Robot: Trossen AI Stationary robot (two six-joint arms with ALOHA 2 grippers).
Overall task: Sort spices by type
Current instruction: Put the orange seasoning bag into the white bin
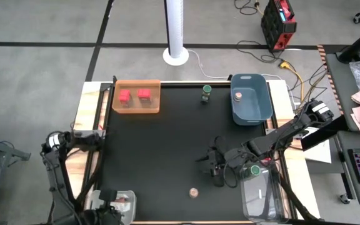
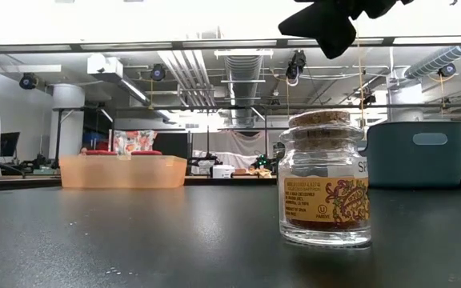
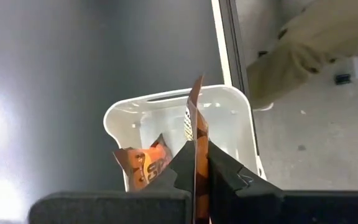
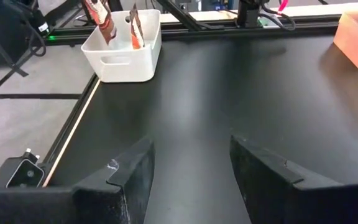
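Note:
My left gripper (image 3: 197, 171) is shut on a flat brown-orange packet (image 3: 196, 118) above the white tub (image 3: 166, 115) at the table's near left corner. A second packet (image 3: 143, 165) leans inside that tub. Two red cube boxes (image 1: 134, 95) sit in the orange tray (image 1: 136, 109) at the far left. One green-capped jar (image 1: 206, 94) stands at the far edge. Another green-capped jar (image 1: 255, 169) is in the clear container (image 1: 261, 200). A tan-capped jar (image 2: 325, 180) stands near the front edge. My right gripper (image 4: 191, 180) hangs open with nothing between its fingers, right of the table's middle. My left gripper pinches the packet's flat faces (image 3: 199, 163) between its two fingers. The fingers come from above, slanting down. The packet sticks out beyond the fingertips, seen edge-on, and its free end (image 3: 196, 87) points into the tub. Whether it touches the tub, I cannot tell.
A blue tub (image 1: 250, 99) stands at the far right. The wide black mat (image 1: 161, 150) between the tray, the tubs and the jars is bare. My right arm (image 1: 274, 139) reaches in from the right edge.

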